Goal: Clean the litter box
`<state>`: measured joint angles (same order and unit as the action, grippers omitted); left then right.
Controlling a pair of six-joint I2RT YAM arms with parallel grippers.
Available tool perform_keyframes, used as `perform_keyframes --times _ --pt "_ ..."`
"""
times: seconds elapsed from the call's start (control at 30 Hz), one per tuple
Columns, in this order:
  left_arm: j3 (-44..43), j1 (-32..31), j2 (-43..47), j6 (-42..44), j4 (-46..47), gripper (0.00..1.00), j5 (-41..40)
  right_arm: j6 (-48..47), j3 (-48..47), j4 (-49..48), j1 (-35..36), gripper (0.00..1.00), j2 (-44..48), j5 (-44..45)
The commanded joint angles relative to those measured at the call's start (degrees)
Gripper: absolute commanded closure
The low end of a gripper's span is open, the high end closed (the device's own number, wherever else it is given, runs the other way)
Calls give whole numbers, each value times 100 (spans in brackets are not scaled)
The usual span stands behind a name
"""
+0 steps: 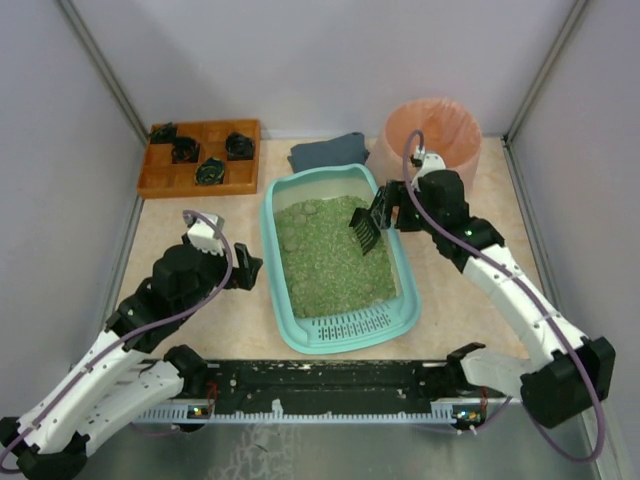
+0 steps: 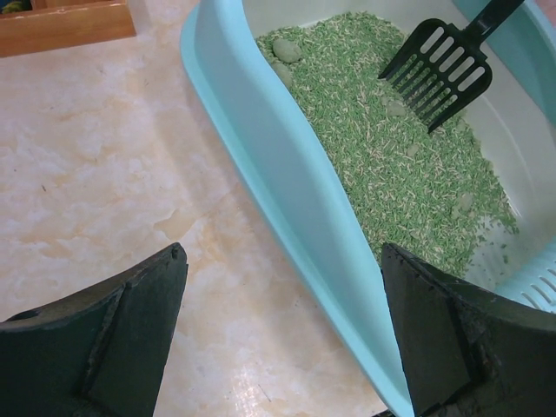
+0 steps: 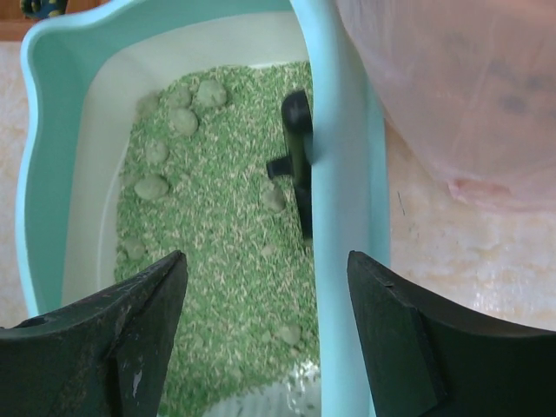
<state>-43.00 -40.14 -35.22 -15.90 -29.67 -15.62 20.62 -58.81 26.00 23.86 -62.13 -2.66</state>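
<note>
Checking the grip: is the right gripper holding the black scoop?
No, the right gripper is open; the scoop rests ahead of it in the litter box.

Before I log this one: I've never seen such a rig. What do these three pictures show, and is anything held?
Two robot arms are bolted at the near edge of a table. The wide picture looks down from above and behind them. The other two come from a camera on each wrist, so the dark shapes at the bottom are that arm's own fingers. In the middle sits a teal litter box with green litter and clumps. A black scoop lies in it, handle by the right wall. Behind are a wooden tray, a grey cloth and a pink-lined bin. The left gripper and right gripper are open, each lined up over a side wall, holding nothing.
</note>
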Motion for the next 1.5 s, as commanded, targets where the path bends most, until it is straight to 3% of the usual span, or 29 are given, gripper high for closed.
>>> perform_keyframes --times 0.0,0.23,0.47,0.97,1.47 --pt "65 -20 165 132 128 3 57 -130 -627 -863 22 28 -631 199" --pt "62 -26 181 114 127 3 125 -120 -953 -1224 23 41 -1464 587" --pt "90 -29 287 100 136 3 82 -132 -766 -1850 23 50 -1763 445" --pt "91 -29 -4 138 186 3 48 -155 -97 -2639 23 60 -1656 282" --pt "96 -29 -160 135 206 2 98 -174 274 -3058 23 64 -1236 -327"
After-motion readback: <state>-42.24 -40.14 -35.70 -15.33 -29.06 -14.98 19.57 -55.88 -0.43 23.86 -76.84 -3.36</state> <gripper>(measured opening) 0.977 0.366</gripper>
